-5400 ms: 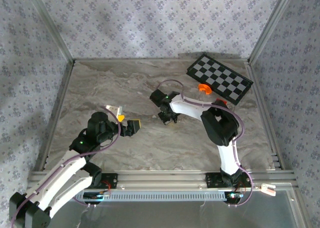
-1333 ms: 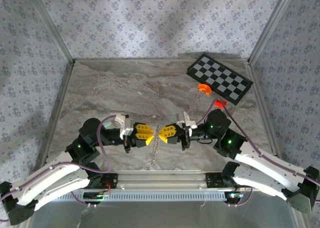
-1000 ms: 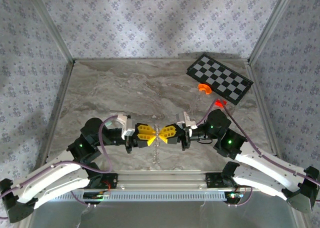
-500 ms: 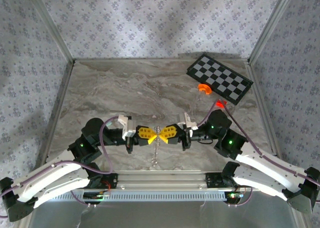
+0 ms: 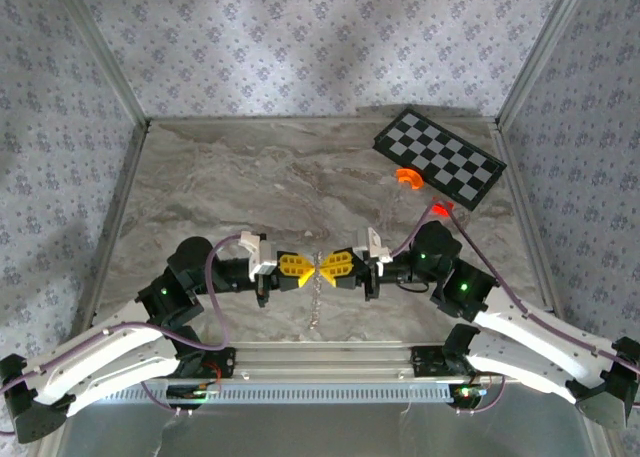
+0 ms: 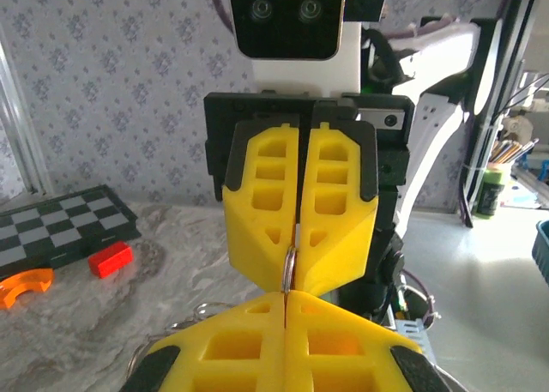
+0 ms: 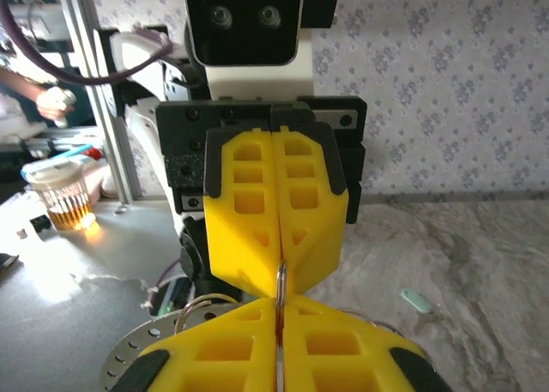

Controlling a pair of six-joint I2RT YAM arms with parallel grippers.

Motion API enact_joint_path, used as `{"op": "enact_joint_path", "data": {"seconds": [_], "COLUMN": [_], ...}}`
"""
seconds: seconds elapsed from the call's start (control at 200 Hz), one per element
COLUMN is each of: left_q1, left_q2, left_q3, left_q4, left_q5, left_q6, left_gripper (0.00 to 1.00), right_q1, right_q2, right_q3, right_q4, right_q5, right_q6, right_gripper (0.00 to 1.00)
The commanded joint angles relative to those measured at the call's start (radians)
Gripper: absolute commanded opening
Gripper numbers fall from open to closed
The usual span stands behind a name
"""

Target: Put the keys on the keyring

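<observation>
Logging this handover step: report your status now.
Left gripper, right gripper shut on keyring, tip to tip. Chain hangs free. Nothing in the way.

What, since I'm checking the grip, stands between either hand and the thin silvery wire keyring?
Nothing visible. The left hand and right hand meet tip to tip, and the thin silvery wire keyring sits pinched between both pairs of yellow fingertips, its fine chain hanging below.

The left arm [image 5: 110, 342] and right arm [image 5: 530, 337] wear glossy white shells between black joint housings, each with a small green light [image 5: 163, 290]. Purple cables [image 5: 213, 282] loop along them. The left pincer [image 5: 308, 268] and right pincer [image 5: 326, 267] carry chunky yellow fingers [image 6: 266, 212] with moulded rectangular and triangular cut-outs, set on black mounts beneath a black twin-lens camera block [image 6: 287, 15].
</observation>
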Motion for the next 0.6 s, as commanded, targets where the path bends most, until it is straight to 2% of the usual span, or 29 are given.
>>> {"op": "enact_joint_path", "data": {"seconds": [0.0, 0.08, 0.25, 0.43, 0.595], "left_q1": [-0.003, -0.003, -0.003, -0.007, -0.041], "left_q2": [-0.021, -0.019, -0.008, 0.013, 0.05], "left_q3": [0.056, 0.061, 0.075, 0.106, 0.126], "left_q4": [-0.029, -0.056, -0.116, -0.211, -0.254], "left_q5": [-0.054, -0.072, -0.102, -0.137, -0.181], "left_q6": [0.05, 0.071, 0.114, 0.178, 0.227], "left_gripper": [0.0, 0.0, 0.0, 0.0, 0.0], "right_q1": [0.002, 0.002, 0.002, 0.005, 0.021], "right_q2": [-0.041, -0.061, -0.084, -0.095, -0.086], "right_q3": [0.047, 0.064, 0.104, 0.158, 0.197], "right_q4": [-0.111, -0.18, -0.327, -0.464, -0.518], "right_q5": [0.063, 0.101, 0.155, 0.203, 0.253], "right_q6": [-0.053, -0.082, -0.14, -0.194, -0.217], "right_gripper": [0.21, 0.29, 0.36, 0.38, 0.39]}}
